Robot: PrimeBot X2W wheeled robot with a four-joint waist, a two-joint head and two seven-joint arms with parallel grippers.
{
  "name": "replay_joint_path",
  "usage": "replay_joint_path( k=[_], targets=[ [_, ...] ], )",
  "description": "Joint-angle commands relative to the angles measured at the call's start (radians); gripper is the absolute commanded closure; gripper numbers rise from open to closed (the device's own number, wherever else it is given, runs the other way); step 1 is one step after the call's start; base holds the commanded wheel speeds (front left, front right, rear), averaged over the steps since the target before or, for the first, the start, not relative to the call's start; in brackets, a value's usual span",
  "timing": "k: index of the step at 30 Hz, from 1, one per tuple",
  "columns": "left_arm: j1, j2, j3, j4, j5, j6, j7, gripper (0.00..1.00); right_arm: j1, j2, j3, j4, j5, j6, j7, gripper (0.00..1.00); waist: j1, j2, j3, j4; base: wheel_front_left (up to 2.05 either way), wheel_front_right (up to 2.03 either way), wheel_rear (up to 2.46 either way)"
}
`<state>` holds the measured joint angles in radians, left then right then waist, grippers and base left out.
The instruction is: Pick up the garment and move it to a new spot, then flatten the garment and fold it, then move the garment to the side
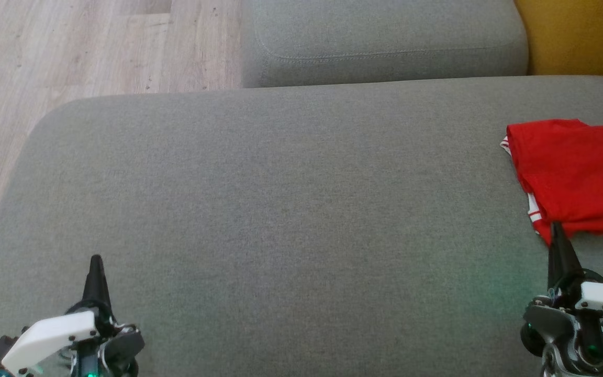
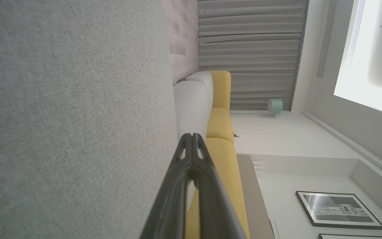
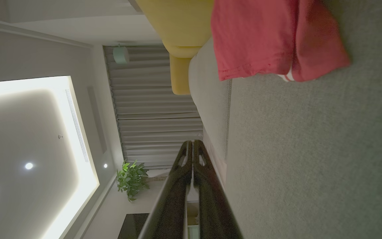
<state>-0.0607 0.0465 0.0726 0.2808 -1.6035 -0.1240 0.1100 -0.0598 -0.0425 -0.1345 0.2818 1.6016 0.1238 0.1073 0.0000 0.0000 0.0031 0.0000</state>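
A folded red garment (image 1: pixel 576 175) with white trim lies at the right edge of the grey sofa seat (image 1: pixel 280 209); in the right wrist view the garment (image 3: pixel 270 36) sits near the top. My right gripper (image 1: pixel 558 230) is shut and empty, its tip just short of the garment's near corner. At the lower left, my left gripper (image 1: pixel 95 262) rests shut above the seat with nothing in it, far from the garment. In the wrist views both the left gripper (image 2: pixel 191 136) and the right gripper (image 3: pixel 192 142) have their fingers pressed together.
A grey back cushion (image 1: pixel 385 42) rises behind the seat, and a yellow cushion (image 1: pixel 579 36) sits at the back right. Wooden floor (image 1: pixel 71 52) lies beyond the seat's left edge. The wide middle of the seat is bare fabric.
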Motion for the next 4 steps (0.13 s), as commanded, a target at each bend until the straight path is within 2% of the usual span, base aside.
replay_joint_path(
  k=[1,4],
  targets=[
    [-0.047,0.004,0.041,-0.035,-0.005,-0.007,0.003,1.00,-0.048,-0.008,0.021,-0.037,0.007,0.007,0.006,1.00,0.0000,0.0000,0.000,0.000,0.00,0.00,0.00],
    [-0.047,0.004,0.041,-0.035,-0.005,-0.007,0.003,1.00,-0.048,-0.008,0.021,-0.037,0.007,0.007,0.006,1.00,0.0000,0.0000,0.000,0.000,0.00,0.00,0.00]
  ],
)
